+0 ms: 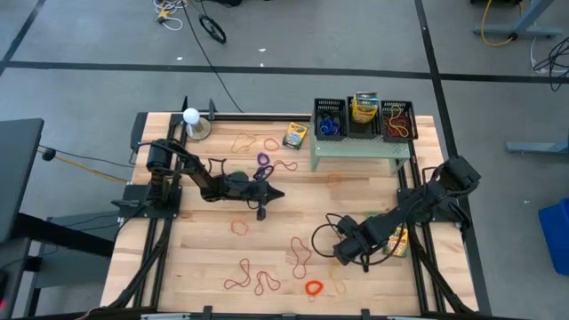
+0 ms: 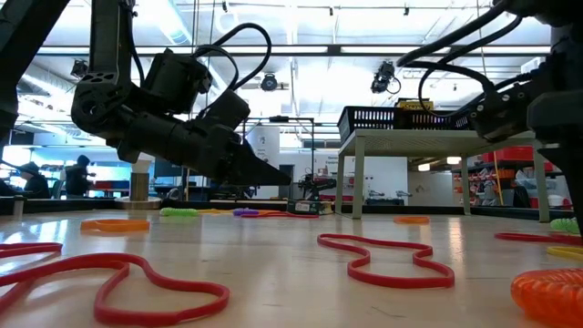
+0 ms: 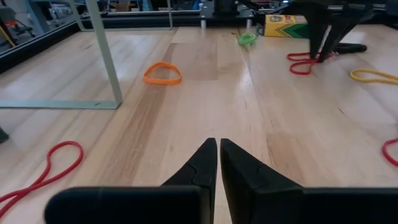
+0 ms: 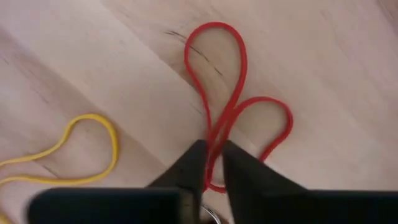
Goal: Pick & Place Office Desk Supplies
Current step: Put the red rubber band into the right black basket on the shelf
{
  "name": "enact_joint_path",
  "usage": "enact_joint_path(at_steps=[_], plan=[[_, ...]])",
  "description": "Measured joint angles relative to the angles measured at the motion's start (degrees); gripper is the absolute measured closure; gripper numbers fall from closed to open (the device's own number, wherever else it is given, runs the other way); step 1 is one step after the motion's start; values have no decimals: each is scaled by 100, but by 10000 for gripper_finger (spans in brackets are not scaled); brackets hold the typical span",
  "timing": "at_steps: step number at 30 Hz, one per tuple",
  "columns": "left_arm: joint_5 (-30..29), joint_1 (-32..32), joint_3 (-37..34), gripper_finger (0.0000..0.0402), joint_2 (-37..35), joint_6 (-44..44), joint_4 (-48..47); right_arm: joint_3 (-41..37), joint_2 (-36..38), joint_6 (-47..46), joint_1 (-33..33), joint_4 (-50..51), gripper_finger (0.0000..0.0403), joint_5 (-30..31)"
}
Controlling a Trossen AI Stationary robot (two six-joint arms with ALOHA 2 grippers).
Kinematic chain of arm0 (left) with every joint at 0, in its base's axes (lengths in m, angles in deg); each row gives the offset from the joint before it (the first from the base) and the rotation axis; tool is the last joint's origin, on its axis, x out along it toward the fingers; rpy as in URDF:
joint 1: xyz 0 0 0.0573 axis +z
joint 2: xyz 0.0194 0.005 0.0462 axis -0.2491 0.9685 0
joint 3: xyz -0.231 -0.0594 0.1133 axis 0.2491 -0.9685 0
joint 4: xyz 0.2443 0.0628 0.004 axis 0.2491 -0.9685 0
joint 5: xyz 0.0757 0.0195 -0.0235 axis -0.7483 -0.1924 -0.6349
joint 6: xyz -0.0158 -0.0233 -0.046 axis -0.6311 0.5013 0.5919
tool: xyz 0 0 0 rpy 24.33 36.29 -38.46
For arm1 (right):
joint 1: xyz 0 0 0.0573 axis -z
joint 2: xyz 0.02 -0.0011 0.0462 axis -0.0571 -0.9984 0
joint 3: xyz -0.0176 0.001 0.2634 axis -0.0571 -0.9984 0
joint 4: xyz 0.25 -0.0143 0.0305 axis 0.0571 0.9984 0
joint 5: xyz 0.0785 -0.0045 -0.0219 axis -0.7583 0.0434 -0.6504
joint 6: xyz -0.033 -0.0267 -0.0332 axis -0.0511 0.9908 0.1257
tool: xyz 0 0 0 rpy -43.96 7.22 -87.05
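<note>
A: Why is the right pincer (image 4: 211, 163) down so low on the tabletop (image 1: 204, 258)?

B: It is after the red rubber band (image 4: 239, 106), which lies flat in a twisted figure-eight. The fingertips are drawn almost together over the crossing strands, where the thin loop bunches and gives them something to nip. I judge the band pinched but not yet lifted; it rests on the wood.

A: And the left pincer (image 3: 217, 163)?

B: Shut on nothing, hovering above bare wood near the middle, waiting.

A: Where do the supplies go?

B: Probably the black baskets (image 1: 364, 118) on the pale green stand (image 1: 360, 149); a crayon box (image 1: 294, 135) sits beside it.

A: What does each camera add?

B: Only the right wrist view shows the strands between the fingertips, plus a yellow band (image 4: 68, 152) nearby. The high view hides that contact under the arm but maps the scattered bands. The low view shows the left pincer clear of the surface.
</note>
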Motion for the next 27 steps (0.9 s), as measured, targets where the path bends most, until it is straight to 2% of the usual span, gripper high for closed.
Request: enact_joint_path(at_steps=[3, 8, 15, 20, 27], plan=[[-9, 0, 0, 373, 0, 50, 0, -20, 184, 80, 23, -80, 393, 88], [2, -9, 0, 373, 1, 48, 94, -17, 819, 188, 48, 35, 387, 585], [3, -9, 9, 373, 2, 45, 110, -13, 1714, 644, 170, 202, 399, 1332], [4, -9, 9, 373, 2, 41, 134, -11, 2285, 1384, 590, 244, 395, 1565], [4, -9, 9, 373, 2, 41, 138, 2, 2904, 2644, 1446, 249, 394, 1565]])
